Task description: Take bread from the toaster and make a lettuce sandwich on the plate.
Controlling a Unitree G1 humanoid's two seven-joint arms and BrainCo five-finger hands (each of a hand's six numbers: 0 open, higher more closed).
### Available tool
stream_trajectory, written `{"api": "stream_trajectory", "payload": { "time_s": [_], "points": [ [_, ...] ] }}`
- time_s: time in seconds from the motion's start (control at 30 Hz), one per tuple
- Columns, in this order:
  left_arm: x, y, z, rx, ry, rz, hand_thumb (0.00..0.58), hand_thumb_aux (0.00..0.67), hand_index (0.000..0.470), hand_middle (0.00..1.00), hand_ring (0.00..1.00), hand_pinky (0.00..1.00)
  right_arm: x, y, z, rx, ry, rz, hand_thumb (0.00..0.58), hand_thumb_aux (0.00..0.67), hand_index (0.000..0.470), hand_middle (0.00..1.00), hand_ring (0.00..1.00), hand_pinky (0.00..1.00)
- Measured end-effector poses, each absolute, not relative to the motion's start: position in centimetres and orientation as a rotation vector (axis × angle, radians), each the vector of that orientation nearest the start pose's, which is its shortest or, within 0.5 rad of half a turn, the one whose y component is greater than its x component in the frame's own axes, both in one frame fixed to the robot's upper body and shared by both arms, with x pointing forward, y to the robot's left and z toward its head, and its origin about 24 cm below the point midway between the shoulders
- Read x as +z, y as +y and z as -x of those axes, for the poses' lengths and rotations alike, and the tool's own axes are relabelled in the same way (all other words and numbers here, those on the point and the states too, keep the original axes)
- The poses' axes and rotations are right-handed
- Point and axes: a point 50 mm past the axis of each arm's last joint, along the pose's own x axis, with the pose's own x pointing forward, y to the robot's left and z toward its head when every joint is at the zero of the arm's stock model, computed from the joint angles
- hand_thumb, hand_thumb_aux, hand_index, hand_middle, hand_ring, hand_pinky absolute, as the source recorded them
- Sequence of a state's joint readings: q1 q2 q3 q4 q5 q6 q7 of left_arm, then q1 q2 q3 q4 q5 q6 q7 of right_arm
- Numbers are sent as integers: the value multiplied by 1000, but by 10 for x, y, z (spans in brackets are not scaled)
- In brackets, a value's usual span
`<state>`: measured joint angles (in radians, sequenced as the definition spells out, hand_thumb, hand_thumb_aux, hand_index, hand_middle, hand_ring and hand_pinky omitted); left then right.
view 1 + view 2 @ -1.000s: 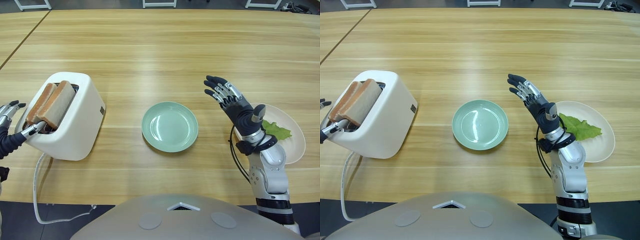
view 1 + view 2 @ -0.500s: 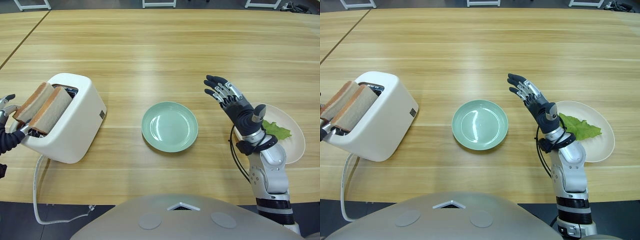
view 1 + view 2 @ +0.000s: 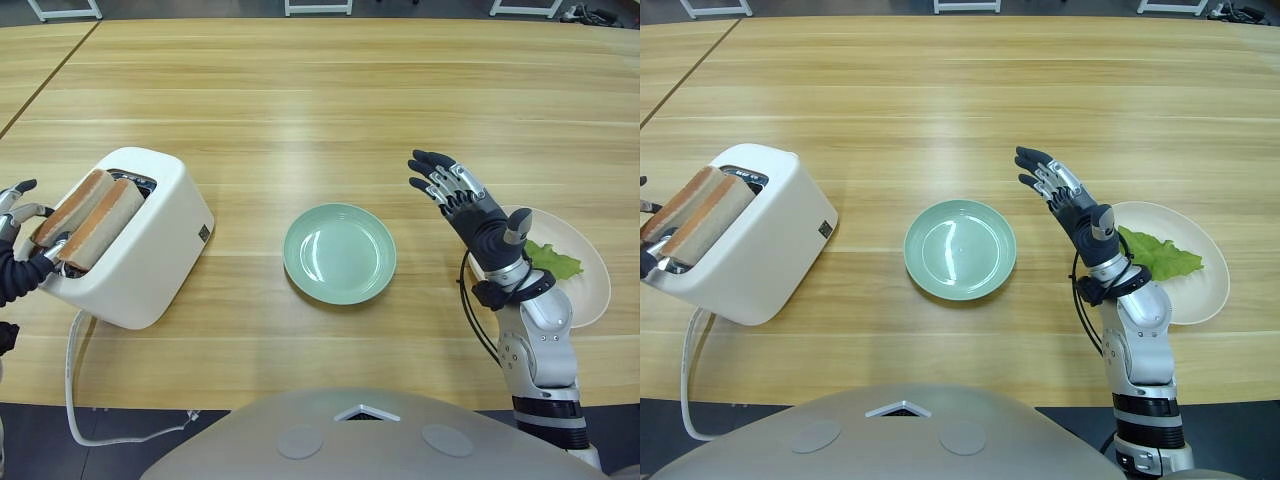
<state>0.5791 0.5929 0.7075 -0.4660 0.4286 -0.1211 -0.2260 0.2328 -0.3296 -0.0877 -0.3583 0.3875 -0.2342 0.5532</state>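
Observation:
A white toaster [image 3: 140, 250] stands tilted at the table's left, with two bread slices [image 3: 88, 207] sticking out of its slots toward the left edge. My left hand [image 3: 18, 262] is at the slices' outer ends, its thumb between them and its other fingers at the left slice's outer side. The green plate [image 3: 340, 253] lies bare at the table's middle. My right hand [image 3: 462, 200] is held up open to the right of that plate, holding nothing. Behind its wrist a lettuce leaf [image 3: 1160, 255] lies on a white plate [image 3: 1210, 295].
The toaster's white cord [image 3: 72, 385] runs off the table's near edge at the left. Bare wooden tabletop [image 3: 330, 100] stretches behind the plates and toaster.
The toaster has tipped and turned a little to the left, and the bread slices lean lower toward my left hand, which shifted with them. The right hand has not moved.

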Motion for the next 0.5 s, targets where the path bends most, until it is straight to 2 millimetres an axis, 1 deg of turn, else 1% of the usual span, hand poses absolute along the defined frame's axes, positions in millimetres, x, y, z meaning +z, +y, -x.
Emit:
{"api": "stream_trajectory", "payload": {
  "time_s": [0.2,0.4,0.5],
  "points": [
    [164,329,-131,235,-15,-1246,580,670,470,0,0,0,109,-191,-194,522,-372,90,0,0,0,0,0,0],
    [158,332,-132,223,-26,-1196,580,670,470,0,0,0,109,-190,-194,528,-370,92,0,0,0,0,0,0],
    [163,332,-133,239,-86,-1136,580,670,470,0,0,0,109,-189,-194,530,-368,104,0,0,0,0,0,0]
  ]
}}
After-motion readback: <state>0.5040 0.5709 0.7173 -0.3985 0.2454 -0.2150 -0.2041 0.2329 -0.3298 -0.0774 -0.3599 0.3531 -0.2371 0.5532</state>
